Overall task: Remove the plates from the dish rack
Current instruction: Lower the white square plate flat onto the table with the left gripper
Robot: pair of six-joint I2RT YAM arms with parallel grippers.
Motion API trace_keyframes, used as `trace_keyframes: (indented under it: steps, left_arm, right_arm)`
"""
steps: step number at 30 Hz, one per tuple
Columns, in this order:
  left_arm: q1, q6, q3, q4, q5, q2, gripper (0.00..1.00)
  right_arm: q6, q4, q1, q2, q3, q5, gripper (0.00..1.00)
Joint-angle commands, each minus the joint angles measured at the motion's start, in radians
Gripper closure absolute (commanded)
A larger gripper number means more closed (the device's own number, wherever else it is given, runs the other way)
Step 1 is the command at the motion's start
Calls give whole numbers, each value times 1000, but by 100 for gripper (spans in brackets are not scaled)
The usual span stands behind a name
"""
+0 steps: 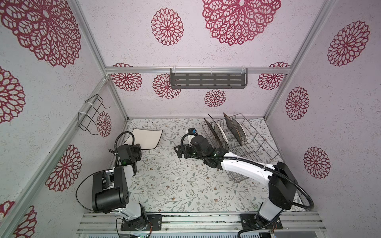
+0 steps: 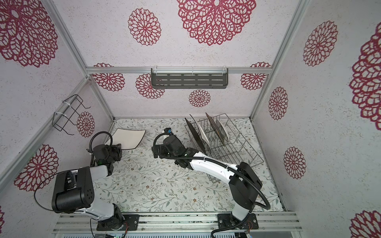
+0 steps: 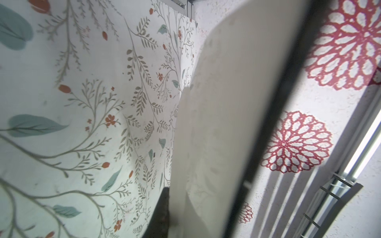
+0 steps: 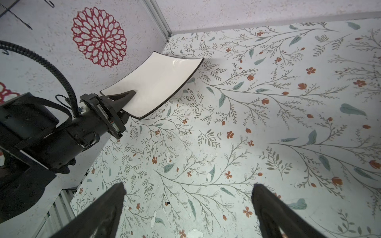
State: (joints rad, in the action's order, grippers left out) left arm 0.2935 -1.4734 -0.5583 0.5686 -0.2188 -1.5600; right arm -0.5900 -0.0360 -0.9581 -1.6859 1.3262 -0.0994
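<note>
Now, top views: left end effector (image 1: pixel 138 148) is closed on the near corner of a white square plate (image 1: pixel 145 137), tilted over the surface (image 1: pixel 175 181) at far left, probably for set-down. Four plates (image 1: pixel 223 131) stand between tines in the dish rack (image 1: pixel 250 149), far right.

Left wrist: plate seen edge-on beside one finger (image 3: pixel 162 206).

Right wrist: right end effector (image 4: pixel 188 186) is spread wide and empty over mid-surface, likely freed for the next plate.

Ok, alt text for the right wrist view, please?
The left pincer grips a white, dark-rimmed square plate by one edge, above a flower-print table near a wall corner. In the foreground the right pincer stands wide open, holding nothing.
</note>
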Motion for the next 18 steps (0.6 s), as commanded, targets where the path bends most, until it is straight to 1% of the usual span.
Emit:
trace_keyframes:
  steps: [1,4,9,18]
  left_arm:
    - [3,24,-45,99,21,33,100]
    - [4,21,-54,107,14,23,100]
    - [4,31,-60,85,35,35,100]
    - [4,21,-71,94,27,4,100]
  right_arm:
    - [22,-16,1,3,33,3,1]
    - [22,-23,0,3,34,1,1]
    - [21,-35,-2,7,34,1,1]
    - [22,-54,-2,8,33,-5,1]
